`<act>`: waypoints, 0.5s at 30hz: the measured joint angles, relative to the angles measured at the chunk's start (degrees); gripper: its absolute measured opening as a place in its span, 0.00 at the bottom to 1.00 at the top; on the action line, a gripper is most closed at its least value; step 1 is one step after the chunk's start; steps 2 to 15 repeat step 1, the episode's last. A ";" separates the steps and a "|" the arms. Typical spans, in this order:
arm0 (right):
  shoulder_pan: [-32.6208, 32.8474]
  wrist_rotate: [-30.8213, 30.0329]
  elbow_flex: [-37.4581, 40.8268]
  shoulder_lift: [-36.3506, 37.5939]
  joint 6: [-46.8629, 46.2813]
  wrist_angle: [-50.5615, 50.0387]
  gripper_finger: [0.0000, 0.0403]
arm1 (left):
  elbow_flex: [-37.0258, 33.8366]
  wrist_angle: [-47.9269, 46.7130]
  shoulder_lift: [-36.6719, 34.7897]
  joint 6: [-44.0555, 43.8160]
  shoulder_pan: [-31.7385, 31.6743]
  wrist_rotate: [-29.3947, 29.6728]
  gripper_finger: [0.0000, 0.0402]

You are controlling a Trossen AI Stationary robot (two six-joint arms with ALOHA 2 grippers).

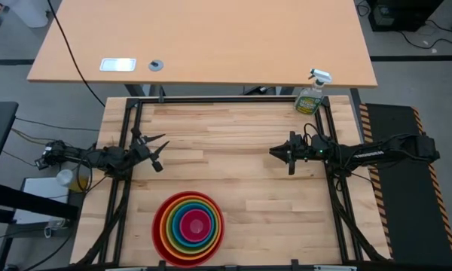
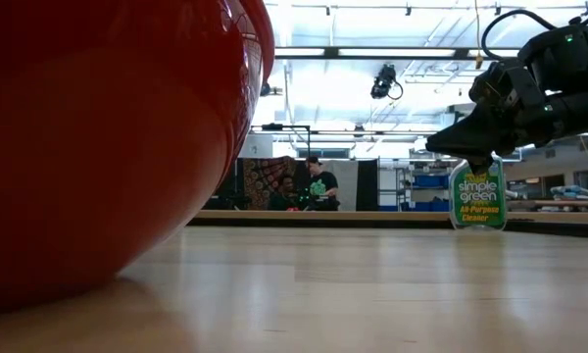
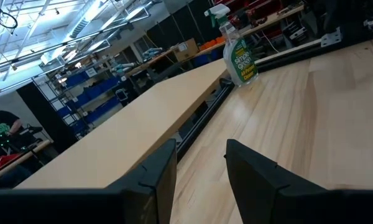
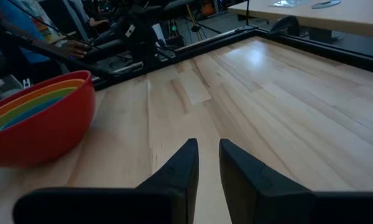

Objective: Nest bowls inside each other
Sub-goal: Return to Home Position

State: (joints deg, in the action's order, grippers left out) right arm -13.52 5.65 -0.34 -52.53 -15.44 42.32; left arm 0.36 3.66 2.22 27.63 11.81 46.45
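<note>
Several glossy bowls sit nested one inside another near the table's front edge, left of its middle. The red bowl is outermost and rests on its base. Orange, green and blue rims ring the pink bowl at the centre. In the low view the red bowl's wall fills the left side. My left gripper hovers open at the table's left edge, well beyond the bowls. My right gripper hovers right of the middle, with a narrow gap between its fingers and nothing in it.
A green spray bottle stands at the table's far right corner. A black frame runs along the table's edges. A lighter desk lies beyond the far edge. People sit in the room behind.
</note>
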 joint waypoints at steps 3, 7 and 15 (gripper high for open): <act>0.00 0.00 0.00 0.00 0.01 -0.01 0.18 | 0.00 -0.02 0.00 0.01 0.01 0.01 0.35; 0.00 0.00 0.00 0.00 0.01 -0.01 0.18 | 0.00 -0.02 0.00 0.01 0.01 0.01 0.35; 0.00 0.00 0.00 0.00 0.01 -0.01 0.18 | 0.00 -0.02 0.00 0.01 0.01 0.01 0.35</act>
